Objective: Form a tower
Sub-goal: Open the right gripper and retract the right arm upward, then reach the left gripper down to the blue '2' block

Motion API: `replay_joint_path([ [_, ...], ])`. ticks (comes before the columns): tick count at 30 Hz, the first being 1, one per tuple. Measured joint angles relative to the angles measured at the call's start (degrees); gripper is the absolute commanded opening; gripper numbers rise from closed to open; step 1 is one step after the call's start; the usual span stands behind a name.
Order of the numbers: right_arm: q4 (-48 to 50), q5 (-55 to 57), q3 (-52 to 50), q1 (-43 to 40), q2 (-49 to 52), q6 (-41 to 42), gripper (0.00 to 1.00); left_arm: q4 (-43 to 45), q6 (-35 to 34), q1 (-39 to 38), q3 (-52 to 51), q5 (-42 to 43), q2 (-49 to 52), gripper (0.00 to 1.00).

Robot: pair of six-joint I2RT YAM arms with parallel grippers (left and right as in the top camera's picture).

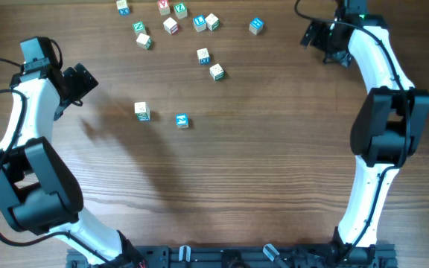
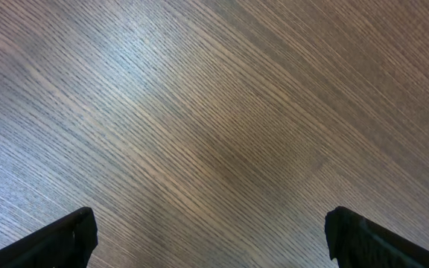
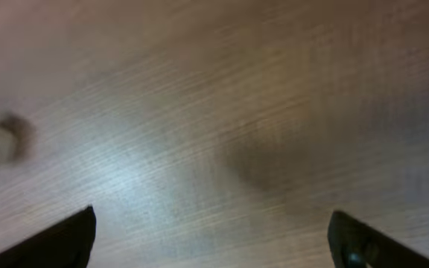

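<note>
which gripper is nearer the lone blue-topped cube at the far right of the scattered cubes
Right. The right gripper hangs open several cube-widths from the blue-topped cube, on its outer side, not touching it. The left gripper is far off on the opposite side, past the scattered cubes.

- Cubes near the tabletop's far edge bear printed marks (teal, blue, red) too small to read.
- Nothing else carries legible text.

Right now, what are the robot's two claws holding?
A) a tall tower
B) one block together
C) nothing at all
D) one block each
C: the left gripper and the right gripper both stand open, with only the table showing between their fingers.
</note>
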Motion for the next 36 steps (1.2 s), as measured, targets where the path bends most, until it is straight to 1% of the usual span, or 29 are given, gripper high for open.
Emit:
replay_joint_path([
  [1, 2.32, 0.0, 0.0, 0.02, 0.0, -0.02, 1.0, 0.0, 0.0, 0.0, 0.0, 0.0, 0.0, 1.0],
  [4, 4.81, -0.02, 0.0, 0.13, 0.0, -0.2, 1.0, 0.02, 0.0, 0.0, 0.0, 0.02, 0.0, 1.0],
  [9, 4.94, -0.02, 0.0, 0.13, 0.0, -0.22, 1.0, 0.07, 0.0, 0.0, 0.0, 0.0, 0.0, 1.0],
  [10, 4.96, -0.02, 0.0, 0.13, 0.0, -0.22, 1.0, 1.29, 0.0, 0.0, -0.09, -0.07, 0.0, 1.0],
  [13, 5.03, -0.02, 0.0, 0.13, 0.0, -0.22, 1.0, 17.86, -0.11, 0.0, 0.15, -0.79, -0.02, 1.0],
  [15, 5.03, -0.02, 0.0, 0.13, 0.0, -0.22, 1.0, 20.92, -0.13, 0.0, 0.33, -0.9, -0.2, 1.0],
  [18, 4.98, -0.02, 0.0, 0.13, 0.0, -0.22, 1.0, 21.42, -0.52, 0.0, 0.33, 0.22, -0.2, 1.0],
  [21, 5.01, -0.02, 0.0, 0.13, 0.0, -0.22, 1.0, 16.15, -2.14, 0.0, 0.42, 9.22, -0.44, 1.0],
  [23, 4.98, -0.02, 0.0, 0.13, 0.0, -0.22, 1.0, 17.29, -2.23, 0.0, 0.42, 14.69, -0.44, 1.0],
  [24, 4.98, -0.02, 0.0, 0.13, 0.0, -0.22, 1.0, 19.67, -1.84, 0.0, 0.42, 21.0, -0.66, 1.0],
  [26, 4.98, -0.02, 0.0, 0.13, 0.0, -0.22, 1.0, 20.65, -1.9, -0.2, 0.7, 28.09, -1.46, 1.0],
  [29, 4.98, -0.02, 0.0, 0.13, 0.0, -0.22, 1.0, 13.44, -2.38, -1.84, 5.46, 34.47, -3.15, 1.0],
  [31, 5.01, -0.02, 0.0, 0.13, 0.0, -0.22, 1.0, 7.63, -2.64, -4.44, 9.51, 36.15, -4.66, 1.0],
  [32, 4.98, -0.02, 0.0, 0.13, 0.0, -0.22, 0.99, 5.51, -2.73, -5.6, 11.02, 36.48, -5.2, 1.0],
  [34, 4.98, -0.02, 0.0, 0.13, 0.0, -0.22, 1.0, -2.32, -2.95, -12.07, 15.21, 34.86, -7.41, 1.0],
  [36, 5.01, -0.02, 0.0, 0.13, 0.0, -0.22, 1.0, -6.95, -2.97, -16.24, 16.2, 33.07, -7.89, 1.0],
])
